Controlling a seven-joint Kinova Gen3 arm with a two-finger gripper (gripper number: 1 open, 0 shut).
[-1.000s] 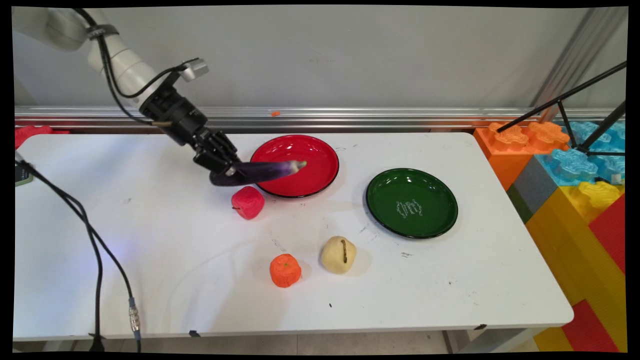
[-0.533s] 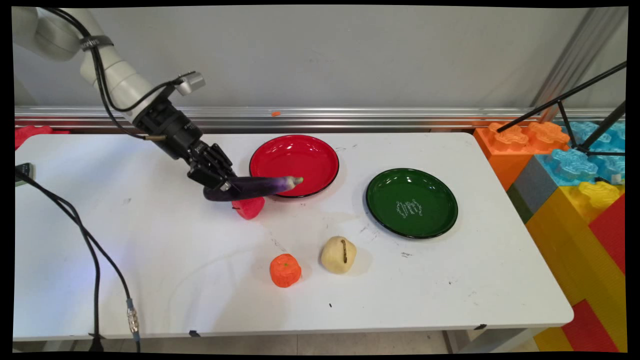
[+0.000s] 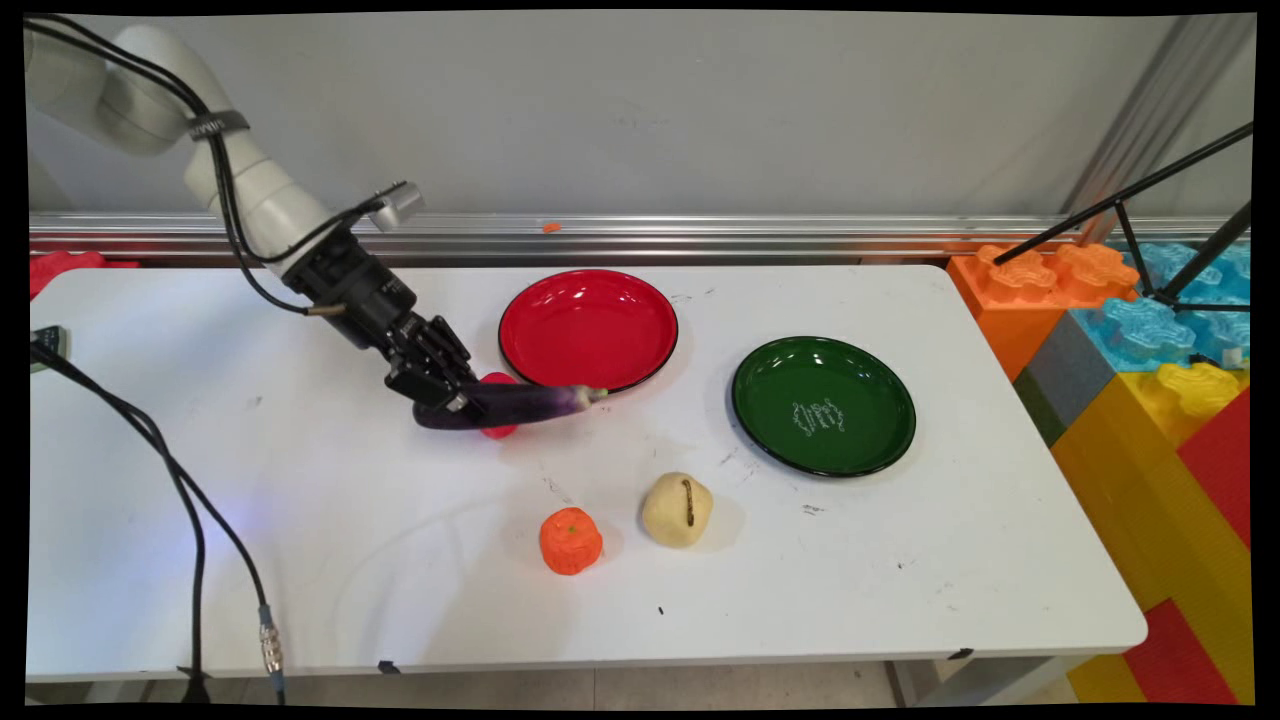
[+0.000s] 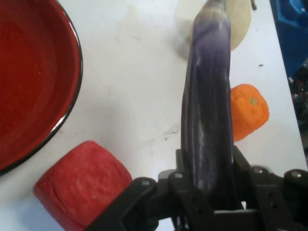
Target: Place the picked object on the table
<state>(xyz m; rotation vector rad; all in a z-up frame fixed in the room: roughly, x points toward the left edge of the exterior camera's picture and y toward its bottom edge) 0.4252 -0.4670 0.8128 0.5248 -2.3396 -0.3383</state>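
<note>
My black gripper is shut on the thick end of a long purple eggplant, which sticks out to the right above the table, its tip near the front rim of the red plate. In the hand view the eggplant runs up from my gripper. A red apple-like fruit sits on the table just behind and below the eggplant, partly hidden by it; in the hand view this red fruit lies at lower left, beside the red plate.
A green plate stands to the right of the red one. An orange fruit and a beige potato-like piece lie nearer the front. Black cables hang at the left. Coloured blocks border the table's right end.
The gripper has carried the eggplant from over the red plate toward the near side and lower, so it now hangs in front of the plate and covers part of the red fruit.
</note>
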